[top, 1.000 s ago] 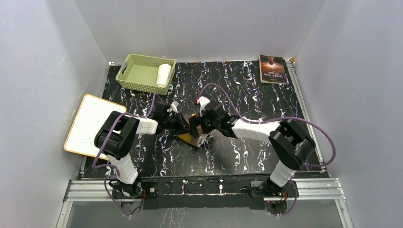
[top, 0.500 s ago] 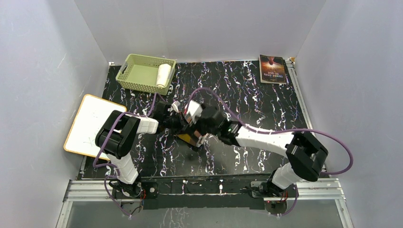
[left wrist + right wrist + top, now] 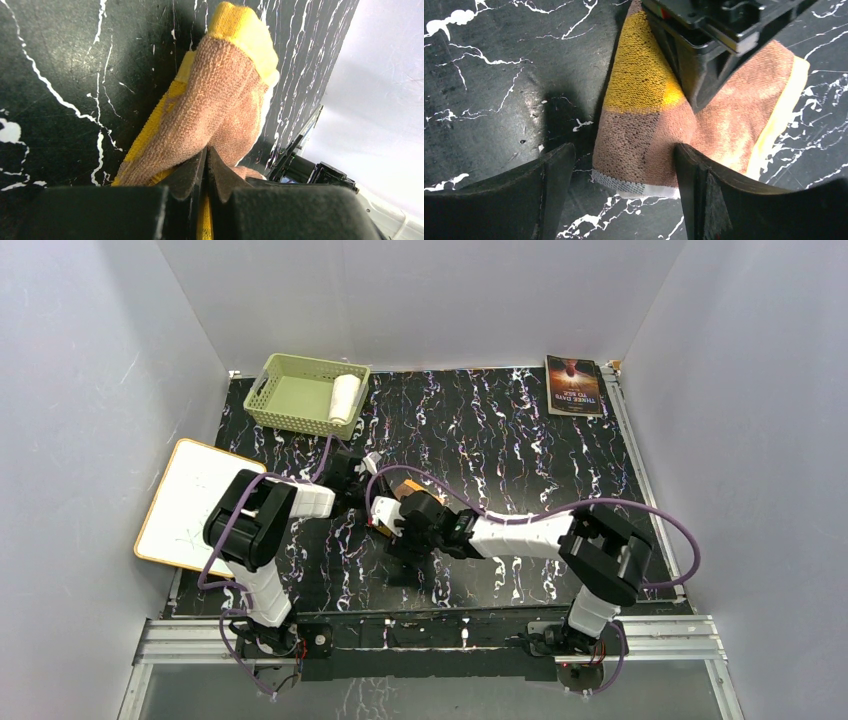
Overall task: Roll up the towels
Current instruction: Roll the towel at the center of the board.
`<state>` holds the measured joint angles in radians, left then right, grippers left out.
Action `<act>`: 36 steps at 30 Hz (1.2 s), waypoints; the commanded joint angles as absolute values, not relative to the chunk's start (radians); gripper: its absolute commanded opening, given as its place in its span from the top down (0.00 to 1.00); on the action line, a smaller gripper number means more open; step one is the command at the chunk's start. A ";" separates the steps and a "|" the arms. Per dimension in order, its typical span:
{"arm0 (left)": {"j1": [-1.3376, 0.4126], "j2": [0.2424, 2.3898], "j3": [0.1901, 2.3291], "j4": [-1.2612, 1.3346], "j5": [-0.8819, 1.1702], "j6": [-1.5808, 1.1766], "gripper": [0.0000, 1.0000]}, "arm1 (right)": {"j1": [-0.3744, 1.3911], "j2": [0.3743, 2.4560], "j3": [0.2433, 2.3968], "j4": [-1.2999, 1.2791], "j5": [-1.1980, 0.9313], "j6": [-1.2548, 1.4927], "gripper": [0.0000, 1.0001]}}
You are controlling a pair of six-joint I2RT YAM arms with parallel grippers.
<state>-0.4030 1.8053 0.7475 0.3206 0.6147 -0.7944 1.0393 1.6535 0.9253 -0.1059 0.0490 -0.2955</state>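
The brown towel with orange-yellow pattern (image 3: 644,135) lies bunched on the black marbled table, mid-left in the top view (image 3: 409,487). My left gripper (image 3: 206,156) is shut on one edge of it, with cloth (image 3: 220,100) bulging past the tips; it shows in the top view (image 3: 366,492). My right gripper (image 3: 624,187) is open, its fingers astride the towel's white-hemmed corner, low over the table; it shows in the top view (image 3: 394,526). The white towel (image 3: 345,395) lies rolled in the green basket (image 3: 262,390).
A white board with a tan edge (image 3: 190,502) overhangs the table's left side. A dark-covered book (image 3: 574,385) lies at the far right corner. The left gripper's body (image 3: 709,45) sits close above the towel, just beyond my right fingers.
My right gripper has moved nearer, down to the towel's near corner. The left gripper has stayed shut on the towel, almost in place.
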 commanded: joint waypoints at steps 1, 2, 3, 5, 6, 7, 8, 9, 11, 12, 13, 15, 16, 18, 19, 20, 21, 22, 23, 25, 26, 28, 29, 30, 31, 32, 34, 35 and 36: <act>-0.408 1.866 0.727 0.174 0.527 -0.727 0.97 | 1.046 1.686 0.997 -0.067 0.035 -0.309 0.32; -0.408 1.869 0.728 0.173 0.529 -0.727 0.97 | 1.046 1.693 1.000 -0.063 0.034 -0.309 0.34; -0.407 1.871 0.729 0.172 0.531 -0.728 0.98 | 1.046 1.698 1.002 -0.060 0.033 -0.307 0.36; -0.407 1.878 0.732 0.168 0.532 -0.728 0.97 | 1.048 1.710 1.002 -0.051 0.037 -0.304 0.38; -0.407 1.880 0.733 0.165 0.534 -0.726 0.97 | 1.048 1.716 1.002 -0.047 0.043 -0.301 0.39; -0.408 1.880 0.735 0.161 0.535 -0.726 0.97 | 1.048 1.724 1.000 -0.045 0.051 -0.298 0.41; -0.408 1.881 0.737 0.159 0.536 -0.726 0.97 | 1.049 1.732 1.002 -0.045 0.059 -0.295 0.42; -0.406 1.881 0.739 0.156 0.542 -0.727 0.97 | 1.049 1.735 1.003 -0.047 0.068 -0.290 0.45; -0.404 1.879 0.744 0.153 0.557 -0.733 0.97 | 1.049 1.773 1.005 -0.056 0.095 -0.274 0.50; -0.398 1.872 0.746 0.148 0.562 -0.732 0.97 | 1.049 1.780 1.001 -0.057 0.107 -0.265 0.51; -0.385 1.857 0.745 0.144 0.563 -0.732 0.97 | 1.049 1.785 0.996 -0.056 0.118 -0.257 0.53; -0.335 1.793 0.742 0.138 0.582 -0.732 0.97 | 1.048 1.789 0.982 -0.051 0.130 -0.232 0.57; -0.298 1.759 0.742 0.134 0.604 -0.732 0.96 | 1.048 1.787 0.970 -0.051 0.132 -0.220 0.60; -0.210 1.681 0.770 0.102 0.647 -0.722 0.86 | 1.044 1.779 0.955 -0.051 0.114 -0.193 0.66; -0.169 1.643 0.792 0.074 0.662 -0.706 0.77 | 1.032 1.767 0.948 -0.050 0.087 -0.164 0.69; -0.132 1.602 0.817 0.034 0.666 -0.687 0.70 | 1.023 1.754 0.942 -0.045 0.045 -0.137 0.72; -0.103 1.569 0.854 -0.010 0.664 -0.662 0.62 | 0.998 1.748 0.932 -0.037 -0.003 -0.110 0.74; -0.082 1.544 0.887 -0.060 0.661 -0.636 0.56 | 0.977 1.714 0.925 -0.023 -0.066 -0.078 0.76; -0.068 1.528 0.916 -0.102 0.660 -0.614 0.53 | 0.953 1.699 0.918 -0.010 -0.131 -0.049 0.79; -0.062 1.509 0.954 -0.163 0.667 -0.577 0.50 | 0.895 1.690 0.924 0.001 -0.267 0.009 0.85; -0.061 1.505 0.956 -0.173 0.679 -0.573 0.50 | 0.865 1.692 0.935 0.005 -0.330 0.041 0.87; -0.062 1.492 0.923 -0.149 0.707 -0.586 0.49 | 0.810 1.713 0.968 0.009 -0.482 0.115 0.89; -0.061 1.484 0.896 -0.132 0.711 -0.593 0.49 | 0.785 1.727 0.989 0.009 -0.530 0.153 0.88; -0.062 1.476 0.868 -0.117 0.713 -0.600 0.49 | 0.761 1.749 1.008 0.012 -0.586 0.191 0.86; -0.063 1.471 0.843 -0.109 0.713 -0.606 0.49 | 0.735 1.773 1.022 0.022 -0.638 0.233 0.85; -0.063 1.466 0.820 -0.104 0.714 -0.607 0.48 | 0.712 1.791 1.030 0.040 -0.680 0.282 0.85; -0.069 1.450 0.778 -0.097 0.718 -0.616 0.48 | 0.671 1.815 1.029 0.094 -0.750 0.368 0.85; -0.074 1.440 0.761 -0.093 0.717 -0.619 0.47 | 0.654 1.823 1.025 0.123 -0.777 0.408 0.85; -0.082 1.429 0.748 -0.091 0.715 -0.623 0.47 | 0.635 1.833 1.017 0.151 -0.802 0.446 0.85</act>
<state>-0.0662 1.4780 0.8013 -0.0551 0.6811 -0.6136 0.6895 1.8019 0.9943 0.0246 -0.5774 0.2295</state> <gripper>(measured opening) 0.522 0.166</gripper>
